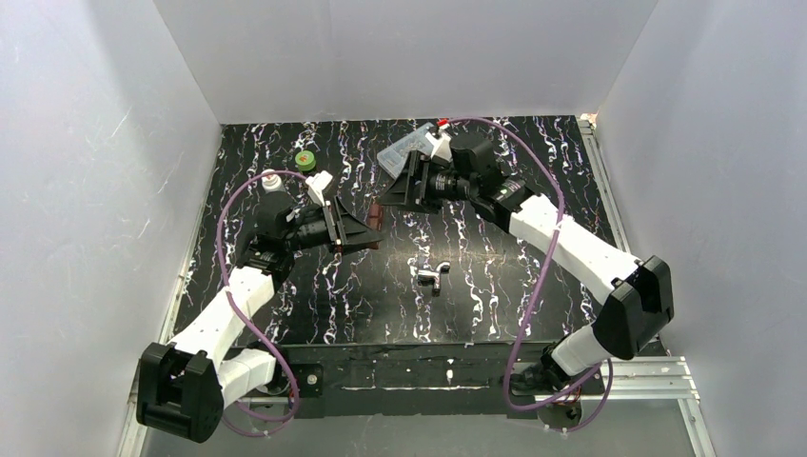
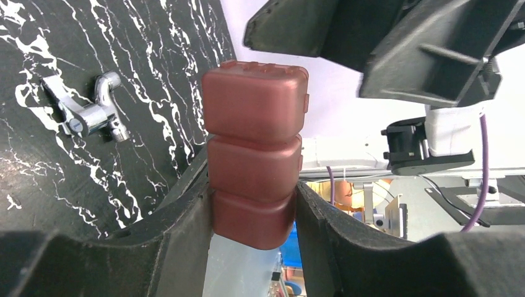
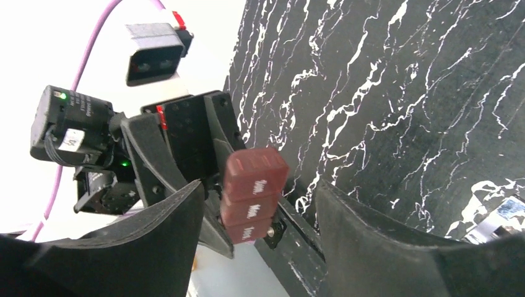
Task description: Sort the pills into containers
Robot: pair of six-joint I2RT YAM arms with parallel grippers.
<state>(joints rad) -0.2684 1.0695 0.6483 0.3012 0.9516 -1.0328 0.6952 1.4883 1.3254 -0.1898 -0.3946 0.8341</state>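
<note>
The containers are one dark red-brown case made of joined lidded cells with pale lettering. My left gripper is shut on its lower end, and the case sticks out beyond the fingers above the table. Facing it from the right, my right gripper is open. In the right wrist view its fingers stand on either side of the case with a gap on each side, touching nothing. No pills are in view.
A shiny silver metal piece lies on the black marbled table in front of the grippers. A clear compartment box sits at the back, under the right wrist. A green round lid and a white cap are at the back left.
</note>
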